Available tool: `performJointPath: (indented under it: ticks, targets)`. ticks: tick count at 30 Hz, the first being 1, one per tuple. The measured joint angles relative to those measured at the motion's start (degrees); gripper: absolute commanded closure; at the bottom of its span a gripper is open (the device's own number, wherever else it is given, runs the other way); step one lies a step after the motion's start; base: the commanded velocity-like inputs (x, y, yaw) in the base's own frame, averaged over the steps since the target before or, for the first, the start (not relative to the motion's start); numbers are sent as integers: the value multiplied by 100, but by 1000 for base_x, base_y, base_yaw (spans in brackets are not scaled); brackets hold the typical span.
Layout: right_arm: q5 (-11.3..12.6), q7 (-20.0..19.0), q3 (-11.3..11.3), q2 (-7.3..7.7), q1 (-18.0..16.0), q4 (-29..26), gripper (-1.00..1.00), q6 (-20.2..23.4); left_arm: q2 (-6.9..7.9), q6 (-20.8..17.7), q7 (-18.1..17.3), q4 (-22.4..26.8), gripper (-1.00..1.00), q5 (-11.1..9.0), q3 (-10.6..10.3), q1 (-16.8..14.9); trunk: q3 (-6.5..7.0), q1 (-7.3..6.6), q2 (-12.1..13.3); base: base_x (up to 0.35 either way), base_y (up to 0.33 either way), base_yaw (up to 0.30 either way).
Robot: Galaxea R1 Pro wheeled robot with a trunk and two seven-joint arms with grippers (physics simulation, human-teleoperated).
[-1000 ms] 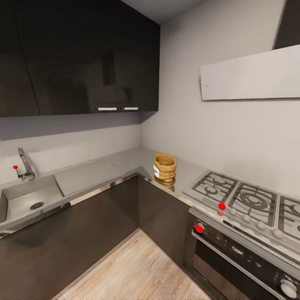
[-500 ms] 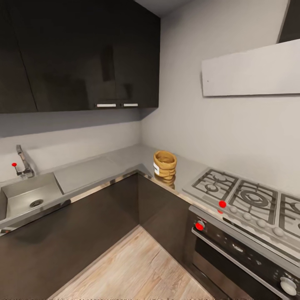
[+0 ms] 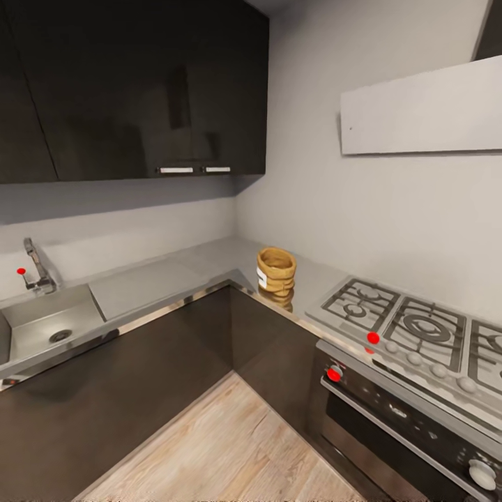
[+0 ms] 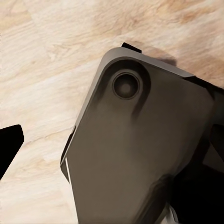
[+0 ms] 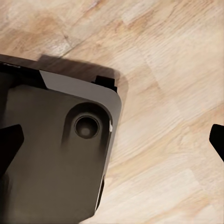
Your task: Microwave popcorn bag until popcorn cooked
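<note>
- Here, the bag (image 3: 276,273) stands upright on the worktop (image 3: 160,282), at the front edge by the inner corner of the L, rim open, white label facing the sink side.
- Just beside it along that edge is the hob (image 3: 411,333), apart from the bag; below the hob is the oven (image 3: 404,429) with silver knobs.
- The sink (image 3: 45,328) and tap (image 3: 36,266) sit at the worktop's far left end.
- Dark cabinets (image 3: 139,84) hang above; a white hood (image 3: 422,108) is on the right wall.
- My wrist cameras see my base (image 4: 140,158) over wood floor (image 5: 177,70).
- My claws: dark fingertips (image 5: 9,144) spread at the frame edges, holding nothing.
</note>
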State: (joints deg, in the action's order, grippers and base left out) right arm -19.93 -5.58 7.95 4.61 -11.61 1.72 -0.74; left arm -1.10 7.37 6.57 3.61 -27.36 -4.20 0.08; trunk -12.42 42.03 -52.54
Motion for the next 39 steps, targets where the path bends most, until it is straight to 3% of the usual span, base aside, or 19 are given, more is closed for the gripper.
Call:
performJointPath:
  ticks: [14, 39]
  targets:
    - [1, 242, 0, -5, 0, 1, -100, 18, 6, -3, 0, 0, -100, 7, -8, 0, -129, 0, 0, 0, 0, 0]
    - [10, 264, 2, 20, 0, 1, -100, 18, 6, 0, 0, 1, -100, 7, -8, 0, -361, 0, 0, 0, 0, 0]
